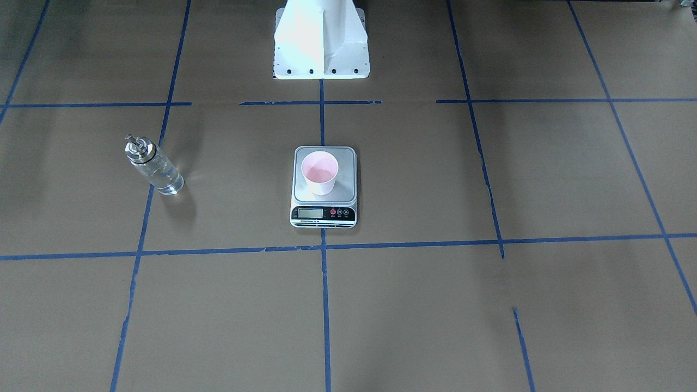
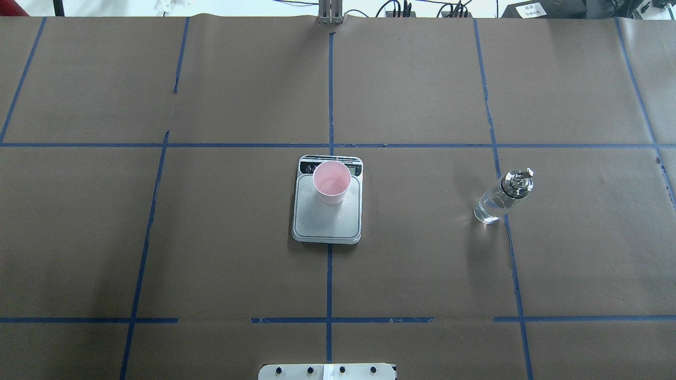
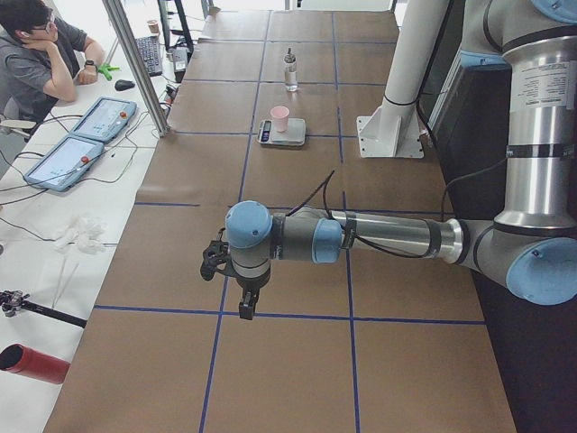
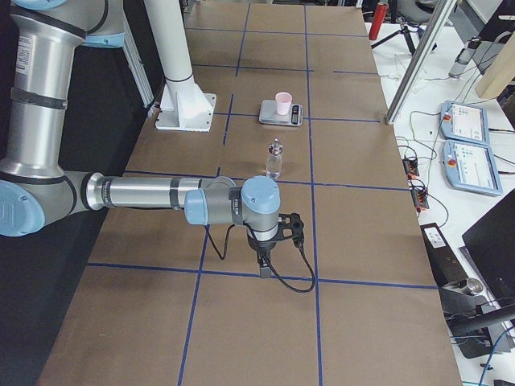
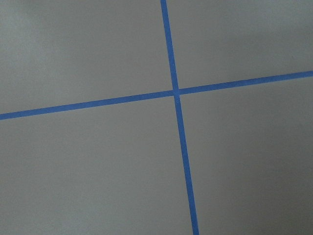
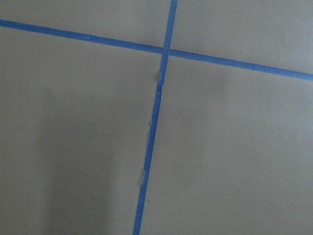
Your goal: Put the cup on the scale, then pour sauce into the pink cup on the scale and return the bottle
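The pink cup (image 1: 320, 173) stands upright on the silver plate of the scale (image 1: 344, 191) at the table's middle; it also shows in the overhead view (image 2: 331, 182) on the scale (image 2: 327, 221). The glass bottle (image 1: 154, 166) with clear sauce and a silver cap stands alone on the table, on my right side (image 2: 499, 199). Nothing holds it. My left gripper (image 3: 245, 308) and right gripper (image 4: 264, 269) hang over bare table far from both, and show only in the side views. I cannot tell whether they are open or shut. Both wrist views show only table and blue tape.
The white robot base (image 1: 321, 43) stands behind the scale. Blue tape lines grid the brown table. An operator (image 3: 36, 54) sits past the far edge with two tablets (image 3: 86, 140). A red cylinder (image 3: 36, 363) lies off the table.
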